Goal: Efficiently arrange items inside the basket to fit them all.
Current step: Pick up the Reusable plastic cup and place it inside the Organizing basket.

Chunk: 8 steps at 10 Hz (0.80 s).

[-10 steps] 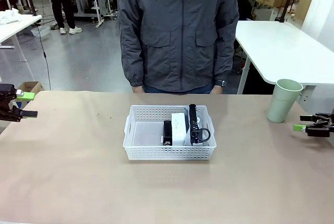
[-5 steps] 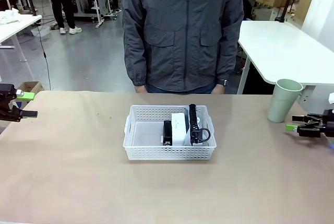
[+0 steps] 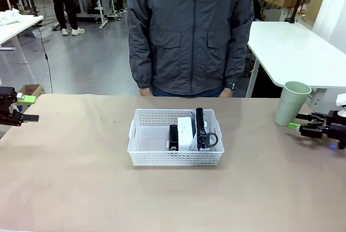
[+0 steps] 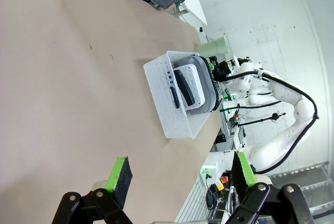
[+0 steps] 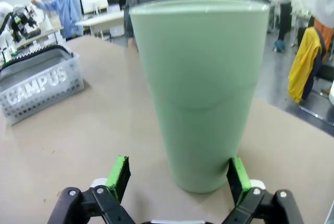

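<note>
My right hand is spread wide, its pads on either side of the base of the pale green cup. I cannot tell if they touch it. The cup stands upright on the bench, well right of the white basket. In the basket's right half stand the CAMPUS pouch, the white device and the black stapler. My left hand hangs spread and empty at the bench's left edge.

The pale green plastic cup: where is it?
In the front view the pale green cup stands upright at the table's right, outside the white perforated basket, just before the open right gripper.
</note>
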{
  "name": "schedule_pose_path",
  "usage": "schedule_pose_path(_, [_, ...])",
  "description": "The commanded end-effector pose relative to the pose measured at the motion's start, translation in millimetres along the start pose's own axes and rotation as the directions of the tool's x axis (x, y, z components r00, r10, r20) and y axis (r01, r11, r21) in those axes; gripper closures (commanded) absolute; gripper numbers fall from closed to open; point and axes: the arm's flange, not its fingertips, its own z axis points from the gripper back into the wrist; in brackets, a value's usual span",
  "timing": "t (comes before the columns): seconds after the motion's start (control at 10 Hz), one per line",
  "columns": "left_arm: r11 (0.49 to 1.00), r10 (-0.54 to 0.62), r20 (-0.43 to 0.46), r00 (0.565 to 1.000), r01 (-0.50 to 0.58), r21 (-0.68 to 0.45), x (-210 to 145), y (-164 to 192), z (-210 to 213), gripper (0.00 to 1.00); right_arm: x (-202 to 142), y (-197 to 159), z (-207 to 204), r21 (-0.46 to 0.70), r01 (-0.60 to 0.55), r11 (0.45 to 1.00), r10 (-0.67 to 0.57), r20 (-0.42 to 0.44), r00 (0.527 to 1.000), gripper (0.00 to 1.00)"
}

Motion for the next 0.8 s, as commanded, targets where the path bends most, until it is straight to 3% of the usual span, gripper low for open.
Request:
schedule_pose_path(0.0, [1.000,0.008,-0.007,1.000,-0.008,0.002,-1,-3,1,0.00,-12,3,-17,-0.025,-0.050,0.998,0.053,0.098,0.994,0.00])
schedule_pose_path(0.2, [1.000,0.008,-0.007,1.000,-0.008,0.002,-1,-3,1,0.00,-16,7,-31,-0.052,-0.045,0.998,0.052,0.143,0.988,0.00])
schedule_pose_path(0.4, [1.000,0.008,-0.007,1.000,-0.008,0.002,-1,-3,1,0.00,-16,13,-43,-0.116,0.010,0.993,0.018,0.239,0.971,0.00])
schedule_pose_path(0.7, [1.000,0.008,-0.007,1.000,-0.008,0.002,-1,-3,1,0.00,-9,28,-58,-0.112,0.012,0.994,0.013,0.219,0.976,0.00])
